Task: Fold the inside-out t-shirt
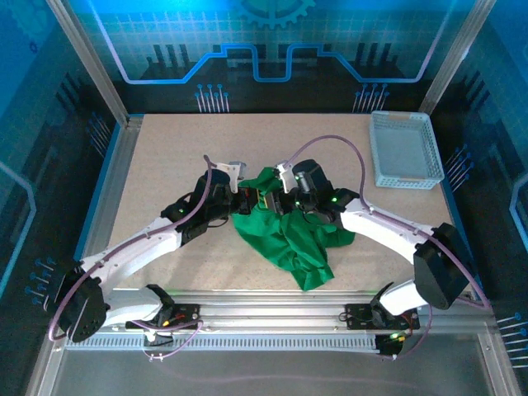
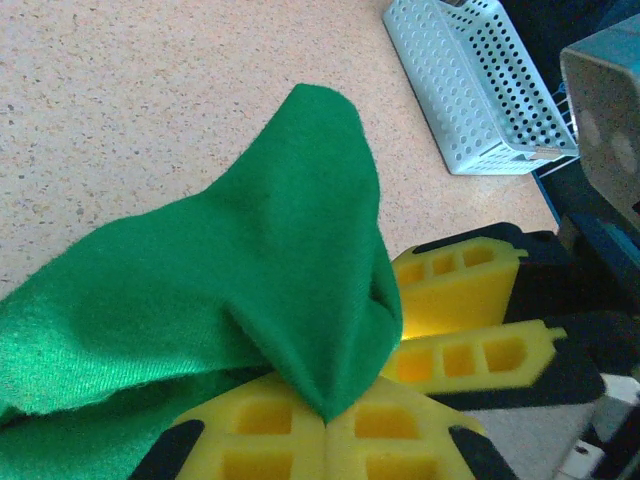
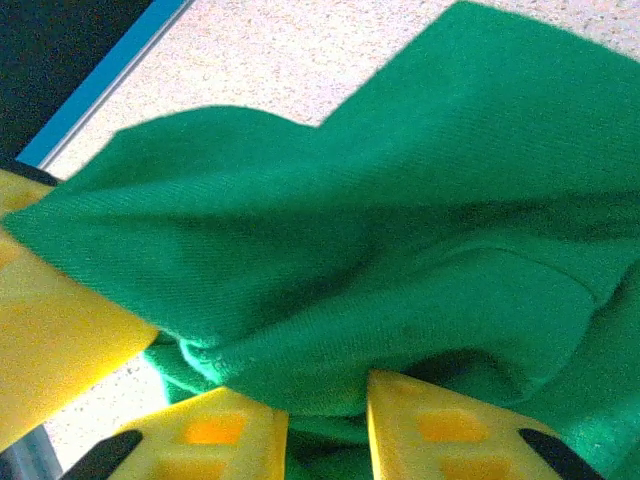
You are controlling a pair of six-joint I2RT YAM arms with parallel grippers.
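Pinched shut in my left tool (image 2: 325, 420) is the inside-out t-shirt (image 2: 250, 300), bunched midway across the surface (image 1: 165, 165); my right tool (image 3: 328, 405) straddles a fold, jaws slightly apart, grip I cannot tell.

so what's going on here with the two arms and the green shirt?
Both arms meet mid-table over the green t-shirt, which lies bunched up and is not yet folded. The left jaws are shut on a raised peak of the cloth. The right jaws sit around a fold right beside them; I cannot tell whether they are clamped on it. The white mesh basket sits apart at the far right corner of the table.
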